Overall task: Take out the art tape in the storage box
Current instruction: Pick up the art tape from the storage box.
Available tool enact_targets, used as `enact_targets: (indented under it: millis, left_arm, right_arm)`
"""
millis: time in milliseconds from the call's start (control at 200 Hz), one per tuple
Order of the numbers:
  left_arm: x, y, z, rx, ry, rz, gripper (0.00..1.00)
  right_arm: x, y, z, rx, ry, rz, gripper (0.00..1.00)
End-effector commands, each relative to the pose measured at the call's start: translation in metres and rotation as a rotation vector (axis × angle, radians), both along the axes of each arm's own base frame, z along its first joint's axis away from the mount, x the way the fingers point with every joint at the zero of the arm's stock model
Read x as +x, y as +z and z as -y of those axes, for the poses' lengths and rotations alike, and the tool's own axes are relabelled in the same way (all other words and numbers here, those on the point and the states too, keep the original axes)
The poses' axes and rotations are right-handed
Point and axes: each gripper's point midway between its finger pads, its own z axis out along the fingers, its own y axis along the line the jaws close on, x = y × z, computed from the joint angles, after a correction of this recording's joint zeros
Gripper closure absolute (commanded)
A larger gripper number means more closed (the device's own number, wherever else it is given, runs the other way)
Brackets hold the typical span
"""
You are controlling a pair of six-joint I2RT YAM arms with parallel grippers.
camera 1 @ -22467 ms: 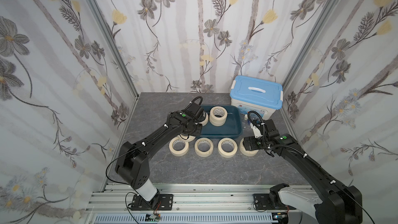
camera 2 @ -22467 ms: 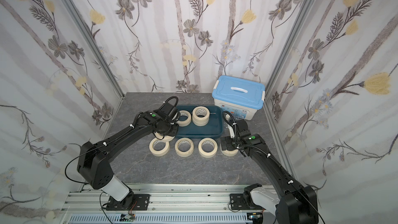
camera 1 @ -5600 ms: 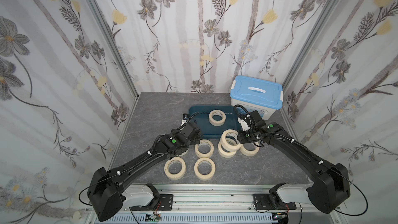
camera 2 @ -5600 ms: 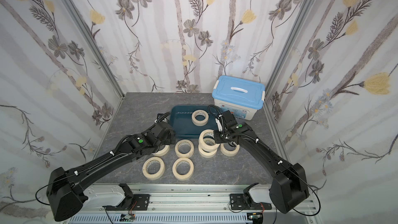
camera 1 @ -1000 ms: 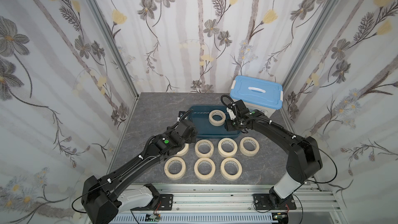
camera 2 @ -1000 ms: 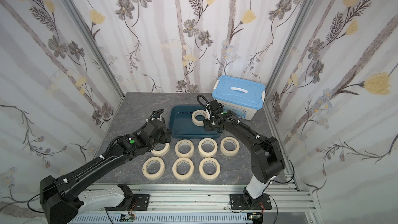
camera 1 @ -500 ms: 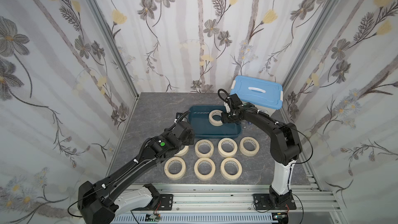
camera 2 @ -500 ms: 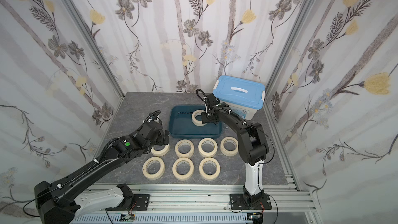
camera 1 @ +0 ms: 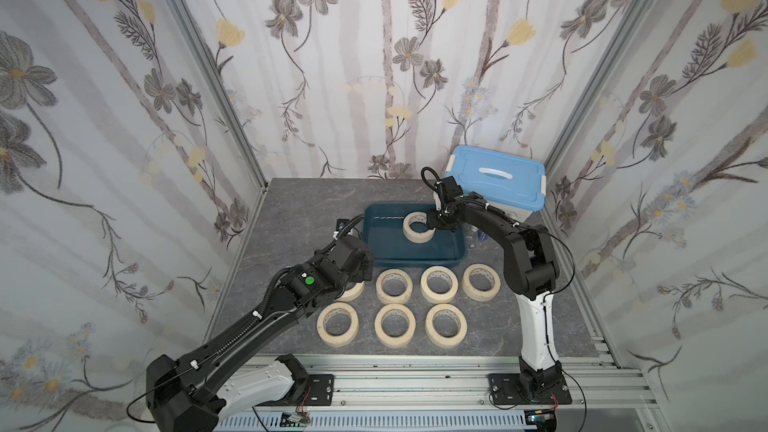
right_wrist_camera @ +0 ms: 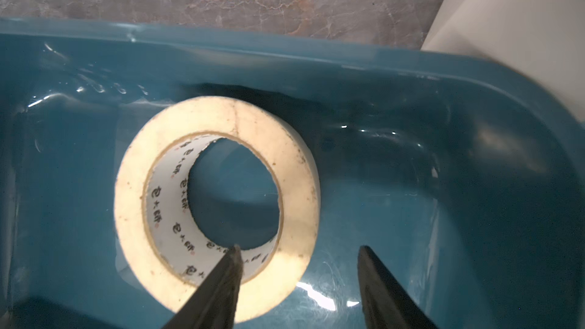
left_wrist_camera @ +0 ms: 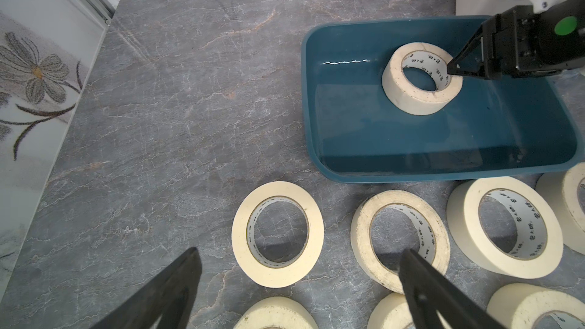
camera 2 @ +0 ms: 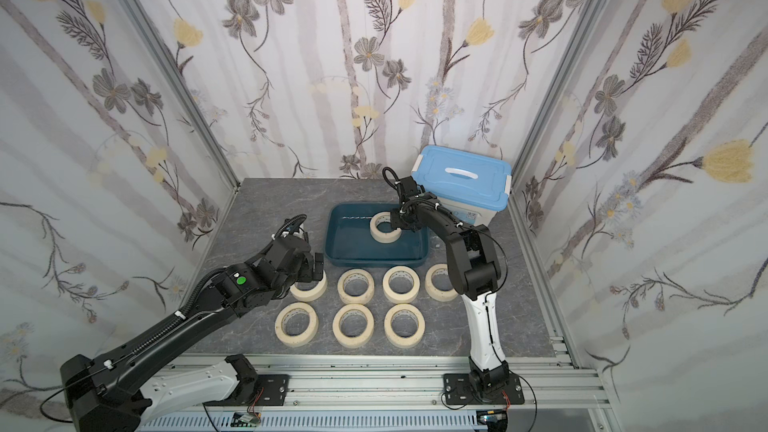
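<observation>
R: my right jaws apart, straddling the wall of the last art tape [camera 1: 418, 238], one side in its core, ready to pinch | tape: flat in storage box [camera 1: 415, 260] | L: my left jaws wide apart, parked over rolls [camera 1: 394, 300] laid out on worktop [camera 1: 299, 218]

We find the storage box [camera 1: 415, 258] down to one art tape roll [camera 1: 419, 238], and the desk's front row has gained a third roll [camera 1: 446, 342] at its right end. Our right gripper [right_wrist_camera: 299, 246] has left the desk's rolls and reached into the box, one finger inside that last roll's core. Our left gripper [left_wrist_camera: 300, 251] has backed out of the box to the far row's left end.
</observation>
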Motion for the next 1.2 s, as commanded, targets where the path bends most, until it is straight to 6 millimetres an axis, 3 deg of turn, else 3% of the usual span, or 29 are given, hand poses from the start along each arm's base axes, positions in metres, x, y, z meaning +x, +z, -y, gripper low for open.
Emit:
enact_targets:
  millis: [0, 465, 949, 1194]
  left_arm:
    - [0.001, 0.001, -0.003, 0.005, 0.011, 0.006, 0.0]
    - [0.002, -0.001, -0.001, 0.014, 0.007, 0.001, 0.0]
    - [0.001, -0.004, -0.003, 0.016, 0.013, -0.001, 0.0]
    - [0.001, -0.005, -0.004, 0.014, 0.019, 0.002, 0.0]
  right_arm:
    - [0.007, -0.001, -0.002, 0.015, -0.021, 0.004, 0.4]
    - [0.016, -0.023, -0.005, -0.003, -0.021, -0.035, 0.51]
    - [0.015, -0.015, -0.004, -0.012, -0.005, -0.031, 0.75]
    - [0.013, -0.006, -0.006, -0.017, 0.007, -0.018, 0.78]
